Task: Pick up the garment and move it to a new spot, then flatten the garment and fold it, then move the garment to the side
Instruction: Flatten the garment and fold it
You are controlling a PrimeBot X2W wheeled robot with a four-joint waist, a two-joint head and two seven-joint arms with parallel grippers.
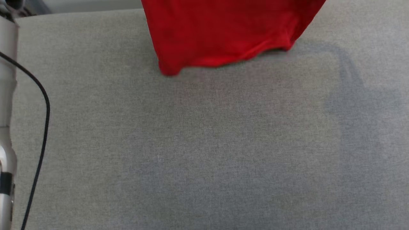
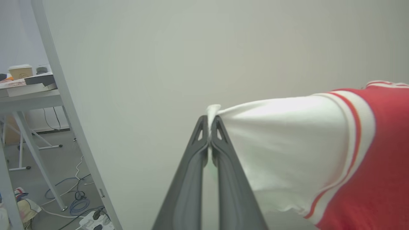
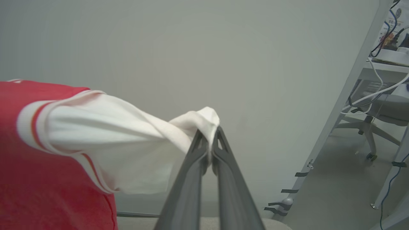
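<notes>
So I've got the garment (image 1: 223, 32) up off the surface, held by both sleeves. On the left wrist cam, the left gripper (image 2: 209, 127) has its fingers pressed together on the very tip of a white sleeve, which stretches off to the striped trim and the red body. It's the same on the right wrist cam: the right gripper (image 3: 209, 140) is pinching a bunched-up wad of the other white sleeve.

From the head cam I see the red lower part hanging at the top of the frame over the grey fabric surface (image 1: 204, 143), hem wavy. I honestly can't tell if the hem is brushing the fabric or floating just above it. A black cable (image 1: 44, 105) loops down the left edge beside a pale forearm (image 1: 6, 80).

Container-wise, there's one paper cup (image 2: 20, 71) on the desk (image 2: 28, 99), far off in the left wrist cam. It has a lid on, so I can't see what's inside.
</notes>
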